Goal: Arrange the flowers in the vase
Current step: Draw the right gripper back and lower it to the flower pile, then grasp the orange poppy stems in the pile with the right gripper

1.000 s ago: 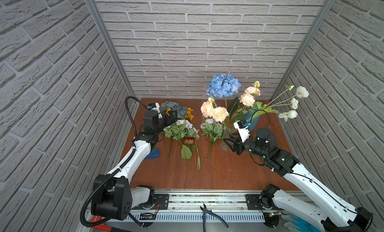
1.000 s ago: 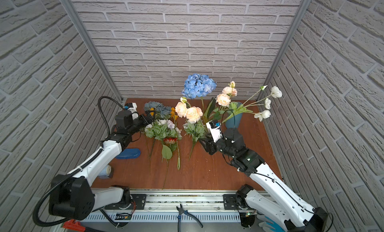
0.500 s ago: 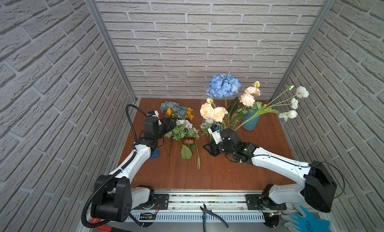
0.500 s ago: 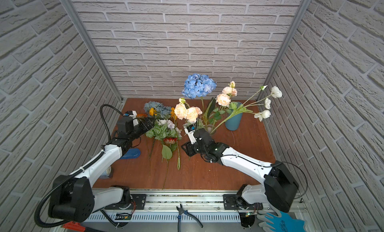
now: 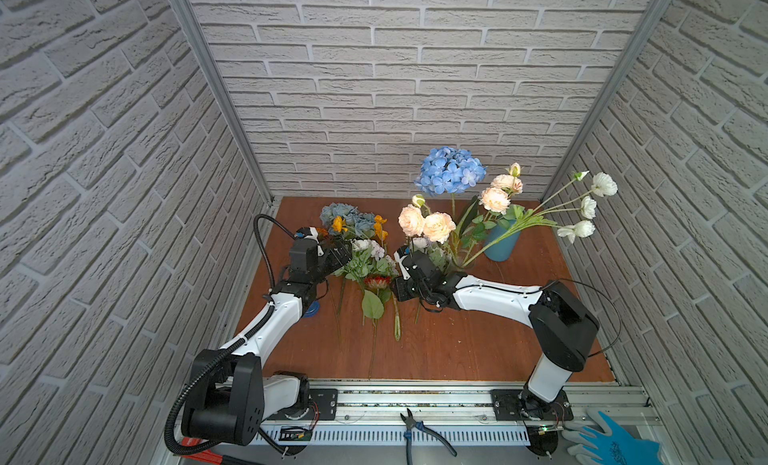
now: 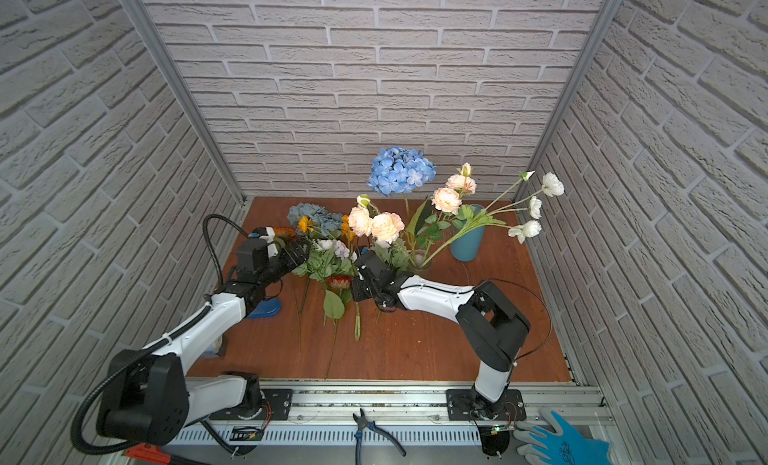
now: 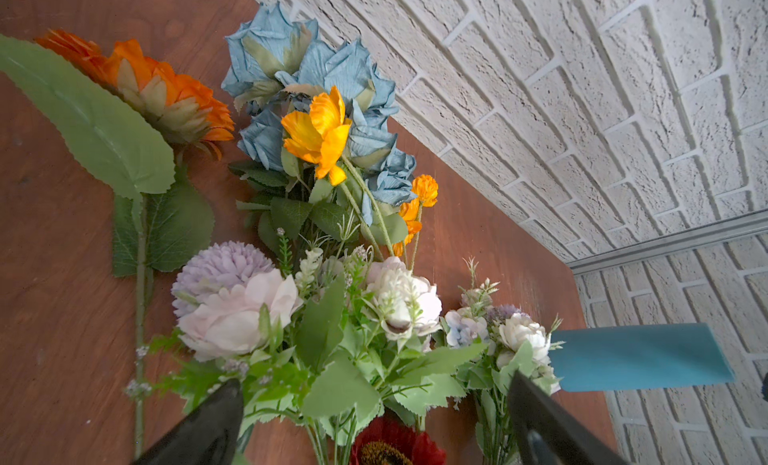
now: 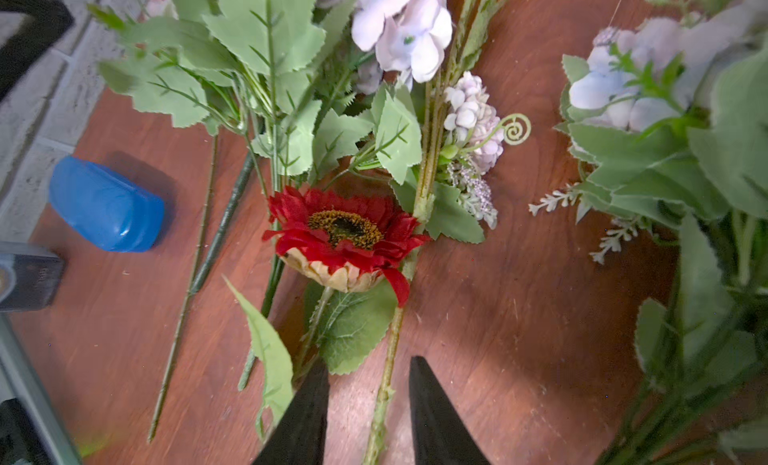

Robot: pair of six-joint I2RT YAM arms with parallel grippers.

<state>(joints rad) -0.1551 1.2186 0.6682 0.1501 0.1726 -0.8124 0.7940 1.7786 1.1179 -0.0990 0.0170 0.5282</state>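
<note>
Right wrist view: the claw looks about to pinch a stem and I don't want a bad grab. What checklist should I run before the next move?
1. Stem inside the right claw: ok, the pale green stem runs through its gap.
2. Grip made: not ok, gaps show either side of the stem.
3. Nothing else in the gap: cannot tell, a leaf of the red daisy reaches its edge.
4. Left claw apart from the right claw: ok, wide open over the lilac-white bunch.
5. Teal vase upright: ok.
</note>
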